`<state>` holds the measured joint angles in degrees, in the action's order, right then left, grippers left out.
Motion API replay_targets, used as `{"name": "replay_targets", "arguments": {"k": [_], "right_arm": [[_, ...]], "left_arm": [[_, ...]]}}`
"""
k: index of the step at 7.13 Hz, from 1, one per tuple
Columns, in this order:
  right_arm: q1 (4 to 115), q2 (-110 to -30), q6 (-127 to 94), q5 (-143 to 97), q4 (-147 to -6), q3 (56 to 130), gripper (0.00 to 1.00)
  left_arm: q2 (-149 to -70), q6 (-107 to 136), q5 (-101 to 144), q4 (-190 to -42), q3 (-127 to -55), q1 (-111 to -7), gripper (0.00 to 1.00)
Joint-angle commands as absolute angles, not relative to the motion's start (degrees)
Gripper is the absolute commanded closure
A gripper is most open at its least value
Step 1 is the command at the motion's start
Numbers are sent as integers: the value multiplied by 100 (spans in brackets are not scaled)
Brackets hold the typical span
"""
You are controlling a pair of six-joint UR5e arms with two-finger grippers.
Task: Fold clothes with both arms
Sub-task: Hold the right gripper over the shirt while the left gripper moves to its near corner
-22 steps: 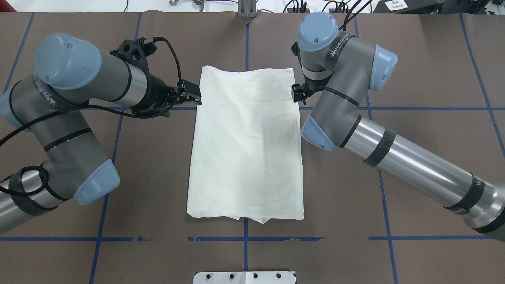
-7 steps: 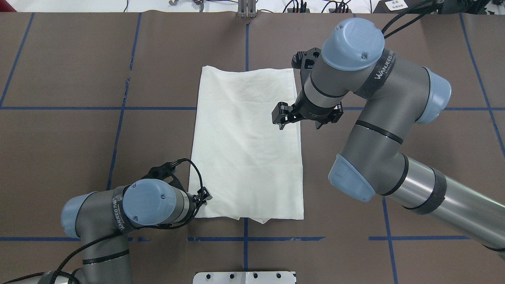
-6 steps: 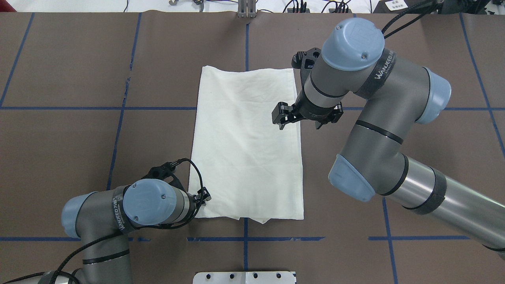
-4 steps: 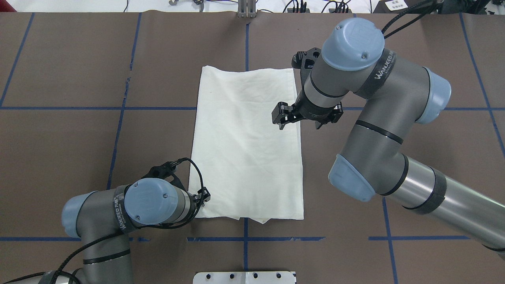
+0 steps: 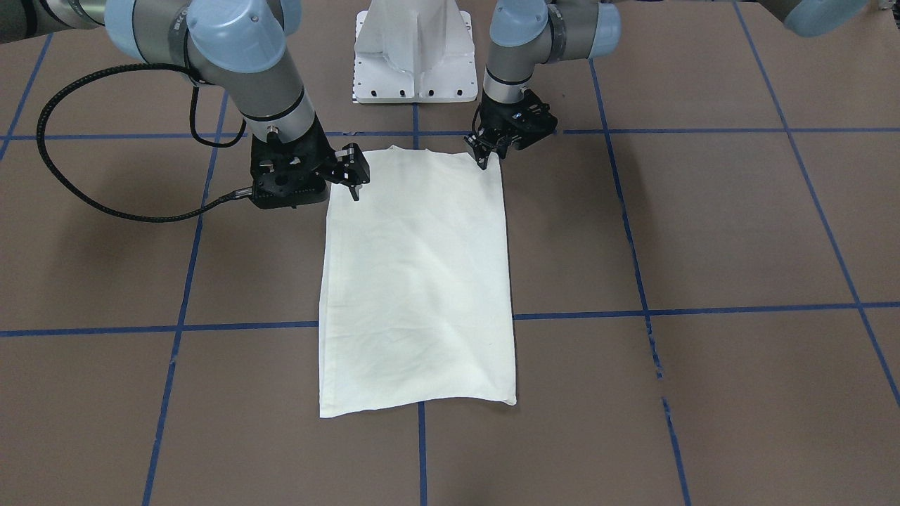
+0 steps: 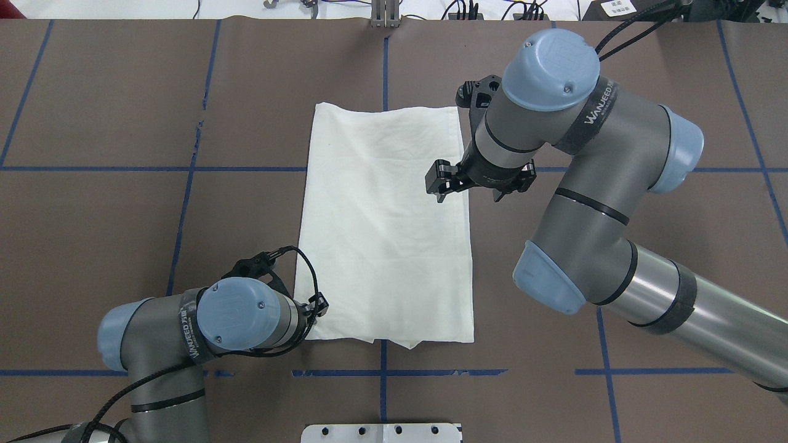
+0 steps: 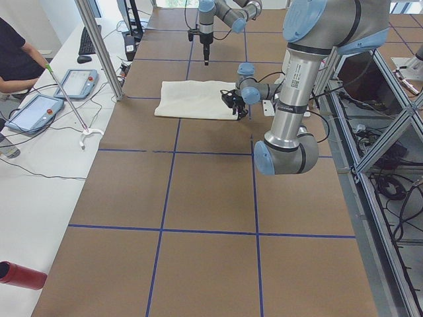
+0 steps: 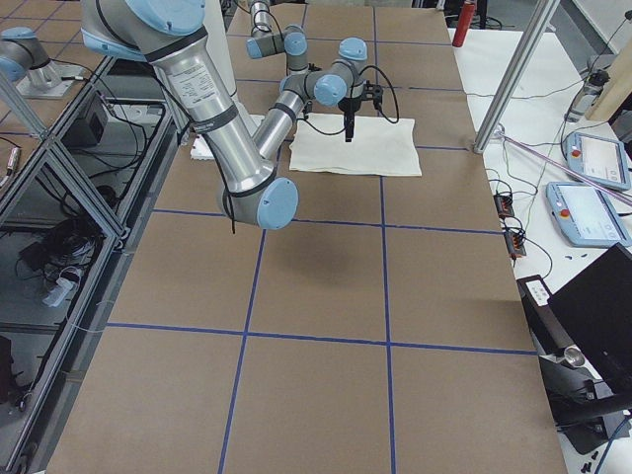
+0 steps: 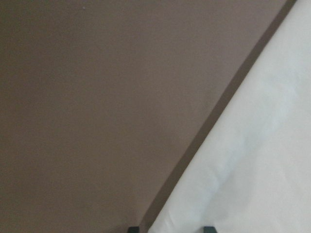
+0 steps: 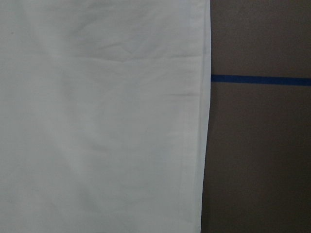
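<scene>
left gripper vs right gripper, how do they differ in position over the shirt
The left gripper is low at the shirt's lower-left corner, seen overhead; the right gripper hangs higher over the right edge, farther up that view. The left gripper's camera sees cloth close and blurred; the right gripper's sees it sharper, from farther off. Both sit at shirt edges.

Cream-white shirt (image 10: 97, 116) fills the left side, lightly creased, its hemmed edge running top to bottom. Beside it lies brown table cover (image 10: 257, 160) crossed by a blue tape line (image 10: 260, 80)
</scene>
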<state>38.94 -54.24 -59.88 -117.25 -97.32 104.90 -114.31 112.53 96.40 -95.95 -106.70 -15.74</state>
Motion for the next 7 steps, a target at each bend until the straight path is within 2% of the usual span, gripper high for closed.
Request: {"name": "replay_targets", "arguments": {"k": [1,2,3,4,5,6,7], "right_arm": [[3894,-5440,-5985,-11725,-9729,10485,0],[3894,-5440,-5985,-11725,-9729,10485,0],[3894,-5449,-5977,-11725,-9729,10485,0],[3894,-5449,-5977,-11725,-9729,10485,0],[3894,-5449,-5968,-11725,-9729,10485,0],[3894,-5475,-5968,-11725,-9729,10485,0],[3894,-5493,-5976,-11725,-9729,10494,0]], "left_arm": [[-11435,11250,9633,-9598,-10626,-1556,46],[-11435,11250,9633,-9598,-10626,-1556,46],[-11443,11250,9642,-9598,-10626,-1556,54],[-11435,11250,9633,-9598,-10626,-1556,71],[-11435,11250,9633,-9598,-10643,-1556,94],[-11443,11250,9633,-9598,-10696,-1556,100],[-11443,11233,9642,-9598,-10748,-1556,100]]}}
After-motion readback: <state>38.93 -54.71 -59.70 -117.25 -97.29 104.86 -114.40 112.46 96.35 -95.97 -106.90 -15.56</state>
